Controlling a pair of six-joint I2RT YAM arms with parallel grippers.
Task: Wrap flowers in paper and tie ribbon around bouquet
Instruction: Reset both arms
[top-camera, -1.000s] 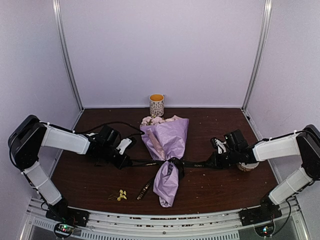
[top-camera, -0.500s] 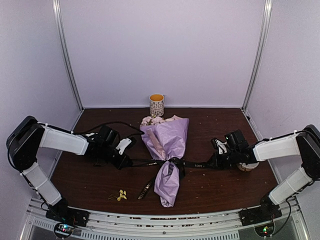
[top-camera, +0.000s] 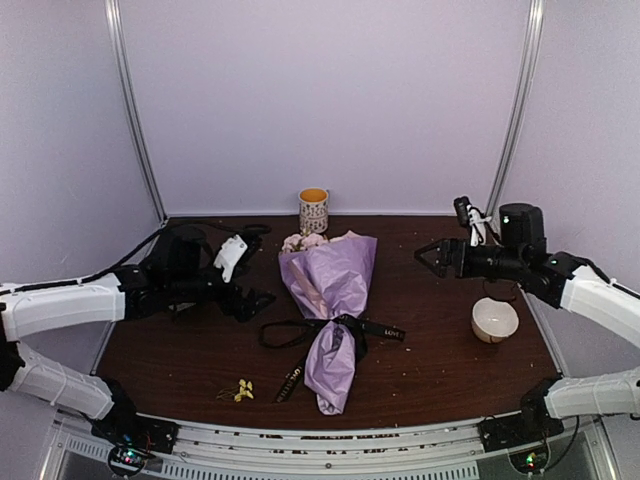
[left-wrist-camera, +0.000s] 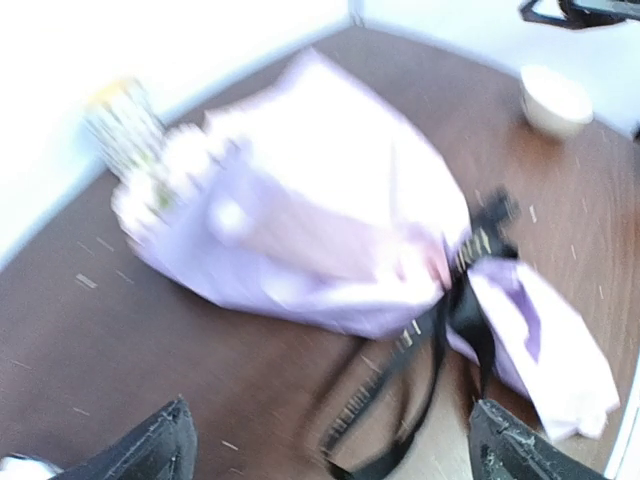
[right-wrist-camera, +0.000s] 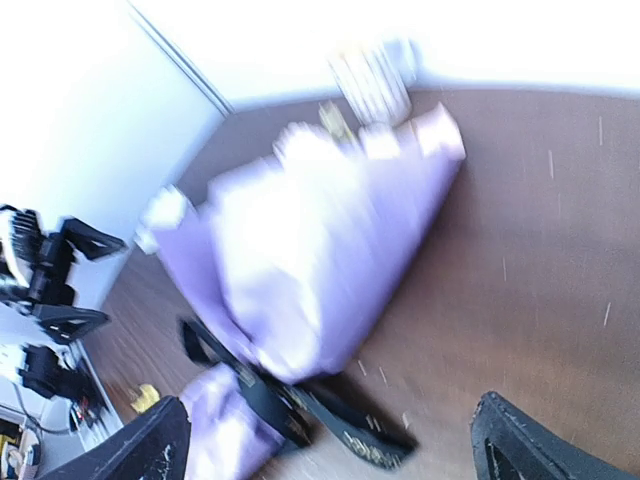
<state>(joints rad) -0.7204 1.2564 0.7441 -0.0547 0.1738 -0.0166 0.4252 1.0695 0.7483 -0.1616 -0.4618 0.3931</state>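
Observation:
The bouquet lies mid-table, a lilac paper cone with pale pink flowers at its far, wide end. A black ribbon is knotted round its narrow waist, with its ends lying slack on the table to either side. My left gripper hangs open, left of the bouquet and above the table, with nothing between its fingers. My right gripper is raised to the right of the bouquet, open and empty too, and both wrist views are blurred.
A patterned mug stands at the back behind the flowers. A white bowl sits right of the bouquet under my right arm. Loose yellow blossoms and a short dark strip lie near the front edge.
Both grippers have let go of the ribbon ends, opened, and lifted back and away from the bouquet. The ribbon, pulled taut before, now lies slack.

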